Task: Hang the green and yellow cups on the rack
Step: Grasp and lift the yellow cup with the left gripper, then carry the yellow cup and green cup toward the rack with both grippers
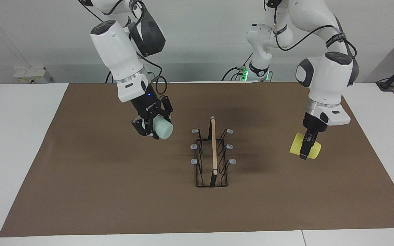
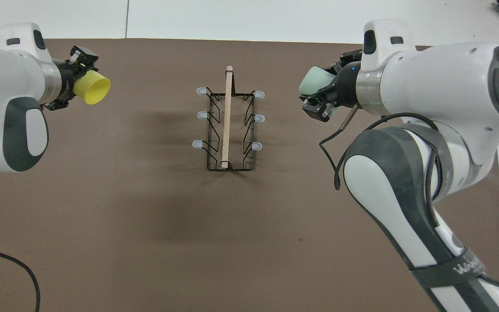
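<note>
The black wire rack (image 1: 213, 150) with its wooden rod and grey-tipped prongs stands in the middle of the brown mat; it also shows in the overhead view (image 2: 228, 117). All of its prongs are bare. My right gripper (image 1: 154, 127) is shut on the mint green cup (image 1: 164, 130), held tilted in the air beside the rack, toward the right arm's end; the gripper (image 2: 321, 97) and cup (image 2: 312, 82) also show from overhead. My left gripper (image 1: 305, 150) is shut on the yellow cup (image 1: 295, 143) (image 2: 93, 89), held on its side over the mat toward the left arm's end, its mouth toward the rack.
The brown mat (image 1: 115, 191) covers most of the white table (image 1: 19, 136). A white power strip (image 1: 33, 74) lies at the table's edge nearest the robots, toward the right arm's end.
</note>
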Action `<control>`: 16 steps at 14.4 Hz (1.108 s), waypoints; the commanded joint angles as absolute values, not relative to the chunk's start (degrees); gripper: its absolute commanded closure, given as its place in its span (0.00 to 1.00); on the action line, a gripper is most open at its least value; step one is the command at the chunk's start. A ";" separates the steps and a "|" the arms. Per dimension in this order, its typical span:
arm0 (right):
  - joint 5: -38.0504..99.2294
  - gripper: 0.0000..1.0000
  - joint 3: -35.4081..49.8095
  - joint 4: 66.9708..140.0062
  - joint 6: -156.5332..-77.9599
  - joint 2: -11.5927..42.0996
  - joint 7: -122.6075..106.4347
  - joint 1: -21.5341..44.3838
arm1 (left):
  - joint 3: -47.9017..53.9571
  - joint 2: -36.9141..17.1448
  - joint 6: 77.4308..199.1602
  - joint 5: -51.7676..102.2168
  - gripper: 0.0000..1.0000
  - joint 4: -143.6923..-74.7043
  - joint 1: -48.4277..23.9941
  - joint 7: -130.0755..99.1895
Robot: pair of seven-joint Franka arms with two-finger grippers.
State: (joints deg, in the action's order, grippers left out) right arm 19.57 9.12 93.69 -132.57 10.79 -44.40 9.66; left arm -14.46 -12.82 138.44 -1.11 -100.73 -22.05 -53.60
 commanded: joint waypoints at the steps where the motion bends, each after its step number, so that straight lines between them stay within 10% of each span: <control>1: 29.06 1.00 9.58 96.67 -138.94 9.67 -49.38 9.93 | -15.29 -12.83 142.20 -7.37 1.00 -101.69 -24.52 -53.70; 7: 69.10 1.00 9.93 106.68 -153.18 5.11 -75.44 15.90 | -15.47 -12.40 143.88 -13.97 1.00 -103.70 -30.66 -53.88; 16: 125.41 1.00 9.93 118.64 -153.37 3.25 -128.47 19.86 | -15.47 -9.15 145.55 -44.01 1.00 -109.15 -39.28 -78.80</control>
